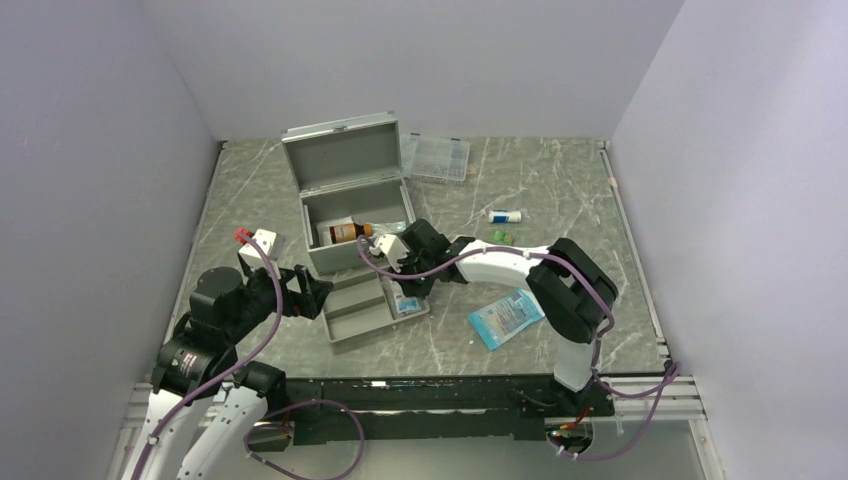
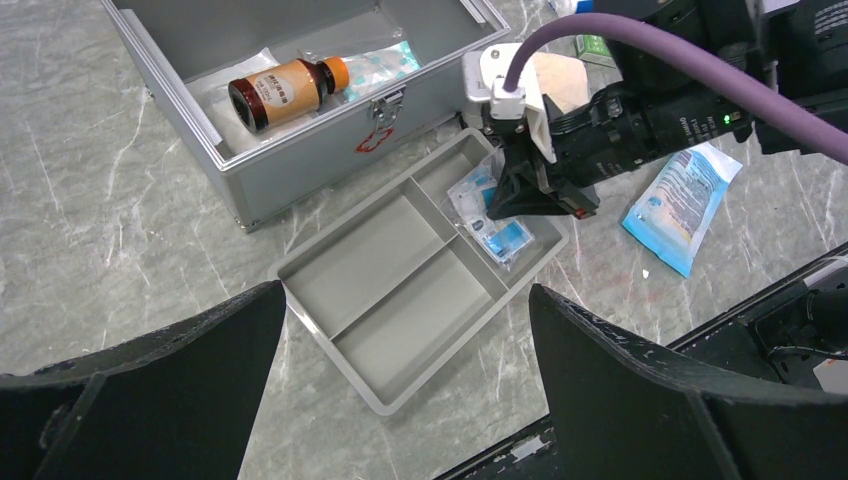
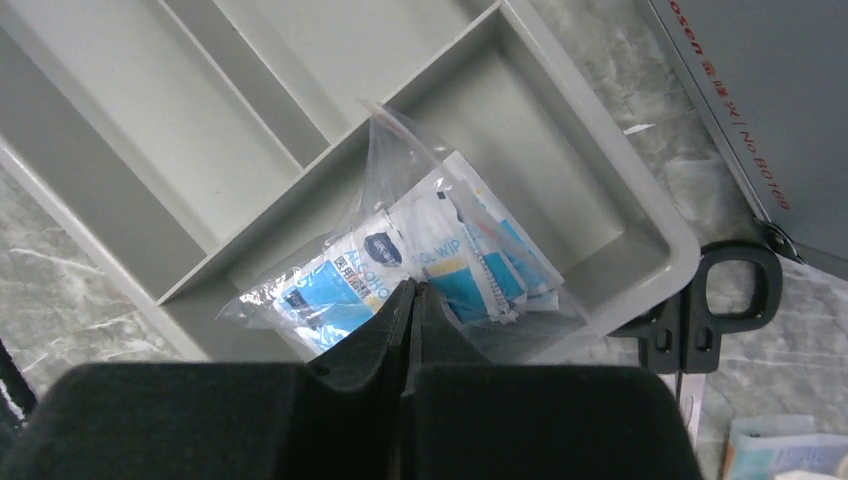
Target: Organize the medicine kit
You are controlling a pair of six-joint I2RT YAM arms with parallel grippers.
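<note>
The medicine kit [image 1: 345, 195] stands open at mid-table with its lid up. A brown bottle [image 1: 350, 232] lies inside; it also shows in the left wrist view [image 2: 285, 90]. A shallow grey divided tray [image 1: 355, 310] lies in front of the kit. My right gripper [image 1: 408, 292] is down in the tray's right end compartment, shut on a clear bag of blue alcohol wipes [image 3: 440, 240], which rests in that compartment [image 2: 495, 225]. My left gripper [image 1: 322, 297] is open and empty, hovering above the tray's [image 2: 370, 250] left side.
A flat clear compartment case [image 1: 437, 157] lies behind the kit. A white tube [image 1: 504, 215] and a green packet [image 1: 501, 236] lie to the right. A blue packet [image 1: 506, 318] lies right of the tray. Black scissor handles [image 3: 735, 290] lie by the tray's corner.
</note>
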